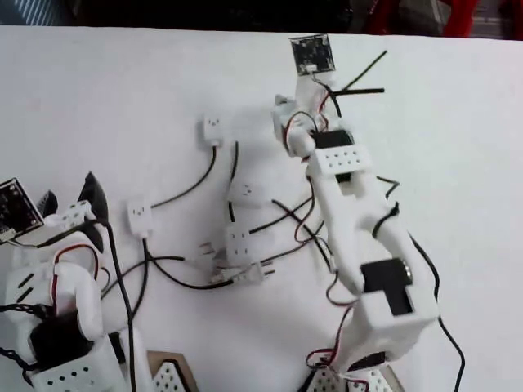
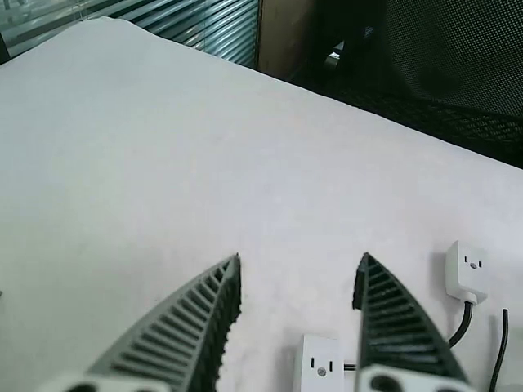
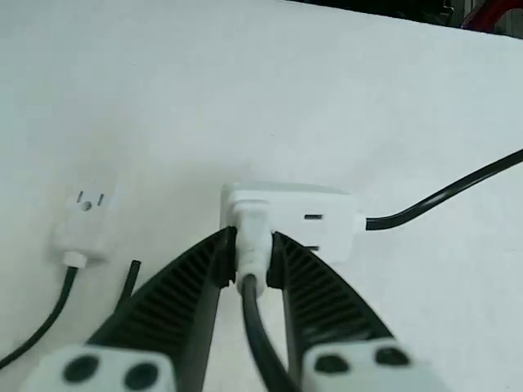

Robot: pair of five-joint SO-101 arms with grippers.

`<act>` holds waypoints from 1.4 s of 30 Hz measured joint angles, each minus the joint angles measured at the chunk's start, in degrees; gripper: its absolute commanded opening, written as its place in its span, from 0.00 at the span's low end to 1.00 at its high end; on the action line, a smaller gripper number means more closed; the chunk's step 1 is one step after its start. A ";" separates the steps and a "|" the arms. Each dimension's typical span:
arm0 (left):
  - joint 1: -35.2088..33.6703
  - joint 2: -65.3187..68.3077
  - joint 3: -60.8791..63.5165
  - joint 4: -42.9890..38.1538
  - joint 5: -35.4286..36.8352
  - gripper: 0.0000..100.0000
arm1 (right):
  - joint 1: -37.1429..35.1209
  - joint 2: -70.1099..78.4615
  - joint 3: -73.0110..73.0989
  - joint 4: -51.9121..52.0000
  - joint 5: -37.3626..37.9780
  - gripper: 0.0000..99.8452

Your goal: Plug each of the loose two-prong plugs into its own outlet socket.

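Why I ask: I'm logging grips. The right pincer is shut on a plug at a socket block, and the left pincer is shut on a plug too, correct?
Not quite. The left pincer is open, holding nothing, as the left wrist view shows. The right pincer is indeed shut on a plug at a socket block.

Room over far-left table (image 1: pixel 98 90); tangled cables (image 1: pixel 194 187), outlets (image 1: pixel 242 242) crowd centre.
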 measured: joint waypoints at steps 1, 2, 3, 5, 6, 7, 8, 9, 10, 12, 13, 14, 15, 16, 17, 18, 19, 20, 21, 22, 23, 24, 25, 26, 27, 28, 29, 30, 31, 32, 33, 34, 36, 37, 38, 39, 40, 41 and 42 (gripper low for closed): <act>0.00 0.00 0.00 0.00 0.00 0.23 | 0.09 1.76 -0.44 -0.62 0.00 0.03; 0.00 0.00 0.00 0.00 0.00 0.23 | 0.09 3.08 -1.23 -0.53 0.00 0.04; 0.00 0.00 0.00 0.00 0.00 0.23 | 0.00 4.04 -2.37 0.09 0.00 0.07; 0.00 0.00 0.00 0.00 0.00 0.23 | -0.26 5.36 -5.71 3.43 -0.18 0.14; 0.00 -0.09 0.44 0.00 0.00 0.23 | -0.26 6.07 -7.74 5.71 -0.35 0.16; 0.00 -0.18 0.88 0.00 0.00 0.23 | -0.35 6.59 -9.58 8.44 -0.35 0.18; 0.00 0.00 1.05 0.00 0.00 0.23 | -0.26 6.95 -11.08 11.08 -0.35 0.18; 0.00 0.00 1.14 0.00 0.00 0.23 | -0.18 7.21 -12.22 13.36 -0.44 0.17; 0.00 -0.26 1.41 0.00 0.00 0.23 | -0.18 7.30 -13.01 15.12 -0.44 0.17; 0.09 0.00 1.41 0.00 0.00 0.23 | -0.18 7.30 -13.89 17.49 -0.44 0.16; 0.09 0.00 1.41 0.00 0.00 0.23 | -0.18 7.30 -14.07 18.20 -0.44 0.16; 0.09 0.00 1.41 0.00 0.00 0.23 | -0.26 7.30 -14.07 18.99 -0.44 0.16; 0.09 0.00 1.41 0.00 0.00 0.23 | -0.26 7.12 -14.07 19.87 -0.44 0.16; 0.09 0.00 1.41 0.00 0.00 0.23 | -0.26 6.68 -14.07 21.10 -0.44 0.16; 0.09 0.00 1.41 0.00 0.00 0.23 | -0.26 5.89 -14.07 22.59 -0.44 0.16; 0.09 0.00 1.41 -0.09 0.00 0.23 | -0.26 4.75 -14.07 24.26 -0.44 0.16; 0.09 0.00 1.41 -0.09 0.00 0.23 | -0.35 3.25 -14.07 26.20 -0.44 0.16; 0.09 0.00 1.41 -0.09 0.00 0.23 | -0.70 1.76 -14.07 28.31 -0.44 0.16; 0.09 0.00 1.41 -0.09 0.00 0.23 | -1.32 0.09 -14.07 30.59 -0.44 0.16; 0.09 0.00 1.41 -0.09 0.00 0.23 | -2.02 -1.58 -14.07 32.88 -0.44 0.16; 0.09 0.00 1.41 -0.18 0.00 0.23 | -2.81 -3.25 -14.07 35.25 -0.44 0.16; 0.09 0.00 1.41 -0.18 0.00 0.23 | -3.60 -4.84 -14.07 37.63 -0.44 0.16; 0.09 0.00 1.41 -0.18 0.00 0.23 | -4.48 -6.24 -14.07 39.91 -0.44 0.16; 0.09 0.00 1.41 -0.18 0.00 0.23 | -5.45 -7.47 -14.07 42.11 -0.44 0.16; 0.09 0.00 1.41 -0.18 0.00 0.23 | -6.33 -8.44 -14.07 44.22 -0.44 0.16; 0.09 0.00 1.41 -0.18 0.00 0.23 | -7.38 -9.14 -14.07 45.98 -0.44 0.16; 0.09 0.00 1.41 -0.18 0.00 0.23 | -8.35 -9.58 -13.89 47.38 -0.44 0.16; 0.09 0.00 1.41 -0.18 0.00 0.23 | -9.49 -9.93 -13.36 48.26 -0.44 0.16; 0.09 0.00 1.41 -0.18 0.00 0.23 | -10.55 -10.11 -12.48 48.70 -0.44 0.16; 0.09 0.00 1.41 -0.18 0.00 0.23 | -11.69 -10.20 -11.16 48.97 -0.44 0.16; 0.09 0.00 1.41 -0.18 0.00 0.23 | -12.75 -10.20 -9.76 48.97 -0.44 0.16; 0.09 0.00 1.49 -0.18 0.00 0.23 | -13.89 -10.20 -8.35 48.97 -0.44 0.16; 0.09 0.00 1.49 -0.18 0.00 0.23 | -16.44 -10.20 -6.07 48.97 -0.44 0.16; 0.09 0.00 1.49 -0.18 0.00 0.23 | -17.85 -10.20 -5.01 48.97 -0.44 0.16; 0.09 0.00 1.49 -0.18 0.00 0.23 | -19.34 -10.20 -4.13 48.97 -1.23 0.16; 0.09 0.00 1.49 -0.18 0.00 0.23 | -20.75 -10.20 -3.16 48.97 -2.90 0.17; 0.09 0.00 1.49 -0.18 0.00 0.23 | -22.07 -10.20 -2.46 48.97 -5.19 0.17; 0.09 0.00 1.49 -0.18 0.00 0.23 | -23.21 -10.20 -1.76 48.97 -7.91 0.17; 0.09 0.00 1.49 -0.18 0.00 0.23 | -24.09 -10.20 -1.14 48.97 -10.90 0.16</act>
